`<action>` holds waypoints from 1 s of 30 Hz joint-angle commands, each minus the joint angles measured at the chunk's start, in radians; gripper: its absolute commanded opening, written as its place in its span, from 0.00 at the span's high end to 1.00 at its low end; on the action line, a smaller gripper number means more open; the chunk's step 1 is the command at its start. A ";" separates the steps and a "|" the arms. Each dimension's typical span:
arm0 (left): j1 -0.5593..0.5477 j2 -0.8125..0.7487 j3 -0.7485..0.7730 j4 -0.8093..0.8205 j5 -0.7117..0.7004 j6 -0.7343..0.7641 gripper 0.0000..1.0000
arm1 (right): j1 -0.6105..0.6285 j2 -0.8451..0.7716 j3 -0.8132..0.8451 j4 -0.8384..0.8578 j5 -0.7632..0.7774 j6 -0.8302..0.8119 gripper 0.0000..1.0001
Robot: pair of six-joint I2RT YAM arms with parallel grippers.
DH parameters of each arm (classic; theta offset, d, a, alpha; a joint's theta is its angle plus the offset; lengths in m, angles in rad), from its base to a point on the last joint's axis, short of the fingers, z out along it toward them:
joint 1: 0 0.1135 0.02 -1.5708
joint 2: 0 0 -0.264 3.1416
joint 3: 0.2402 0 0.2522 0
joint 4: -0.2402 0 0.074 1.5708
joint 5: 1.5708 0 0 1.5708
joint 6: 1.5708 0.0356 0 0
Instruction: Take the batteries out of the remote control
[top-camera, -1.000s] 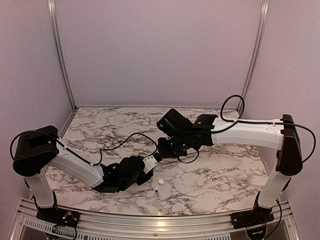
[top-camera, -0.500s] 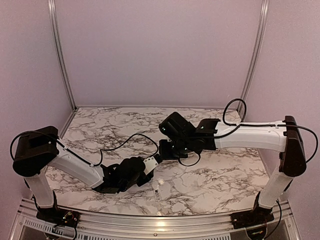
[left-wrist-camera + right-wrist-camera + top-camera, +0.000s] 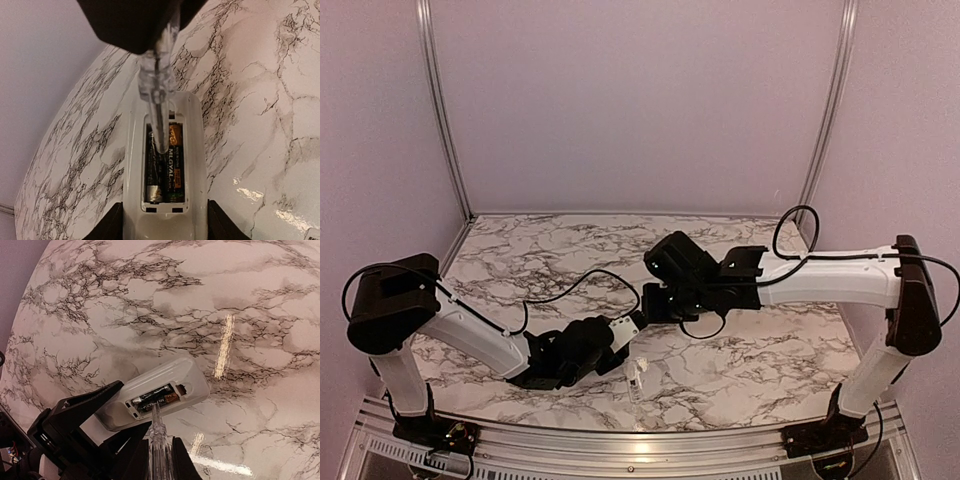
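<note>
**A:** First entry, far left?

**B:** Left gripper (image 3: 165, 222). It is pinching the remote control (image 3: 192, 150) across its width, with one black finger (image 3: 111, 225) against each long side.

**A:** Location of the remote?

**B:** Near the middle of the marble table (image 3: 770, 340), towards the near edge, between the two arms.

**A:** Its condition?

**B:** Slim white body with rounded corners, back turned upward. The dark rectangular recess is uncovered.

**A:** Contents of the recess?

**B:** The batteries (image 3: 175, 165), two of them, lying side by side along the remote's length. The left one is dark with a silvery end towards the left gripper. The right one has a black, orange and green label with pale lettering. Both are seated in the recess.

**A:** Next item?

**B:** A thin pale strip (image 3: 638, 378), lying on the table just beside the left gripper on its near side, apart from the remote.

**A:** And over the recess?

**B:** A clear-handled tool (image 3: 156, 85) with a dark shaft inside a transparent body. It slants down into the recess and its tip sits between the two batteries. The tip seems to touch them, though the wrist view does not settle it.

**A:** Last entry, right?

**B:** Right gripper (image 3: 159, 452), pressed together on the tool's handle, with the remote just below and ahead of it.
</note>
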State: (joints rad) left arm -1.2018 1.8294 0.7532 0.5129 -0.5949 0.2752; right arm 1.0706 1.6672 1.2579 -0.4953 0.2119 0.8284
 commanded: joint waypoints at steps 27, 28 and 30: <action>0.041 -0.020 0.086 0.032 0.030 -0.108 1.00 | 0.022 -0.082 -0.023 -0.051 -0.020 -0.030 1.00; 0.041 -0.024 0.084 0.035 0.039 -0.112 1.00 | 0.023 -0.074 -0.022 -0.054 -0.018 -0.031 1.00; 0.041 -0.026 0.084 0.035 0.046 -0.118 1.00 | 0.022 -0.060 -0.024 -0.055 -0.023 -0.031 1.00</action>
State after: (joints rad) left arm -1.1694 1.8328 0.8062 0.4965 -0.5564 0.1810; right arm 1.0798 1.5978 1.2251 -0.4953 0.2020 0.8089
